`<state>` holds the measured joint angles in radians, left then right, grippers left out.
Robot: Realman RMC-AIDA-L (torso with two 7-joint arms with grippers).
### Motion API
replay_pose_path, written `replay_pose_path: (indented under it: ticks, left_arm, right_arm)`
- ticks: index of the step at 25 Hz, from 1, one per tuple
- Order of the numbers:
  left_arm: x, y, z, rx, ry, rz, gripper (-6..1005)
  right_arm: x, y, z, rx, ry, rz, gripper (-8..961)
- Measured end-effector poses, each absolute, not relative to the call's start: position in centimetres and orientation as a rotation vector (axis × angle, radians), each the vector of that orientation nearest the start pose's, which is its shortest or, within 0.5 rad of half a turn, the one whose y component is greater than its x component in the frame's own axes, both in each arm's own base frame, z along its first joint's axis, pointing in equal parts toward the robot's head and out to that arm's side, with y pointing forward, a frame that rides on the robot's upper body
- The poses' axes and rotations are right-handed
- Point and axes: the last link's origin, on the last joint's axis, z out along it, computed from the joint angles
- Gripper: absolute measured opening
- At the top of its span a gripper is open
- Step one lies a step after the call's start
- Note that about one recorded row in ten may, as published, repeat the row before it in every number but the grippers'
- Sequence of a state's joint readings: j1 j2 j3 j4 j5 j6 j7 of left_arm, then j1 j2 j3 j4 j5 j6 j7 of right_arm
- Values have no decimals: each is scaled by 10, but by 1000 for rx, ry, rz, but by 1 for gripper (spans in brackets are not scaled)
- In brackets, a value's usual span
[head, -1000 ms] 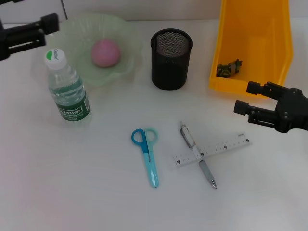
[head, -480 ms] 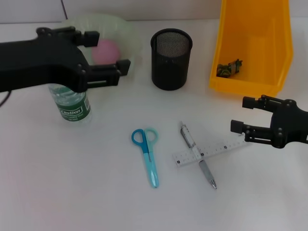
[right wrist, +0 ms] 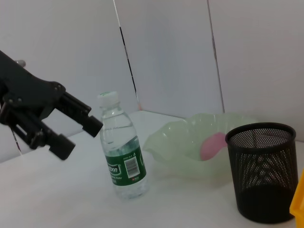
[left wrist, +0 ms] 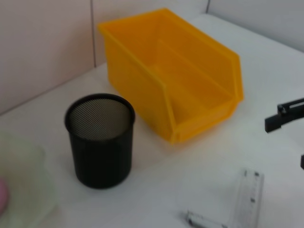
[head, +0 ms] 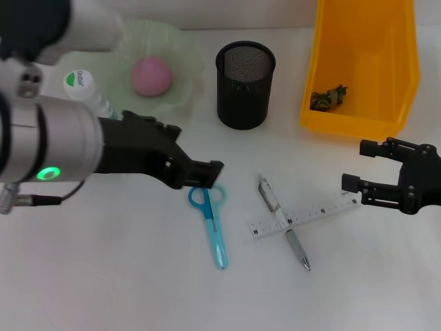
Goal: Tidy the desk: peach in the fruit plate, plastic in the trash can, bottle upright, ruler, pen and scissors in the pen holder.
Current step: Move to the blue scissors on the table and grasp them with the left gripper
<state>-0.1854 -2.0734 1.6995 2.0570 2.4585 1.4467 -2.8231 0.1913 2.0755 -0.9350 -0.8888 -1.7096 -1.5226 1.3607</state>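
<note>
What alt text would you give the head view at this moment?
The left claw reaches over a white desk to the handles of blue plastic scissors, while the open right claw hovers beside a clear ruler crossed by a grey pen. Behind stand a black mesh pen holder and yellow bin.

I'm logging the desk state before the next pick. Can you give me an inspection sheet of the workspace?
Surface: white desk.
Job's things: peach in fruit plate; bottle upright; plastic in yellow trash can; pen holder empty; scissors flat; pen crossing ruler.
Clutter: nothing seen.
Grippers: left gripper open above scissors' handles; right gripper open beside ruler's end.
Cables: black cable at left arm's wrist.
Surroundings: pale wall panels.
</note>
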Motion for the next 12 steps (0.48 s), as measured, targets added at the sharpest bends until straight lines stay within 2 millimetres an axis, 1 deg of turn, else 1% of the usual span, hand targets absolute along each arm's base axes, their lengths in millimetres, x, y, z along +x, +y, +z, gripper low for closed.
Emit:
replay_pose_path:
  ticks: [1,2,3,4,8,12]
  left_arm:
    - [-111,265,14,-2572,-768,24,801]
    - [-109,263,10,-2581,-766,66,801]
    - [-103,258,1,-2614,-730,132,801]
    - [-101,257,-1,-2629,-716,149,801]
    - [-94,253,-7,-2672,-688,165,800]
    - [-96,256,-11,-2675,-704,184,800]
  right_arm:
    - [300,272,24,-2567,620,710,799]
    - [301,272,24,-2565,616,708,799]
    - [302,272,25,-2559,610,705,799]
    - [302,272,25,-2559,610,705,799]
    - [303,271,25,-2555,614,706,799]
    - [303,271,25,-2554,613,704,799]
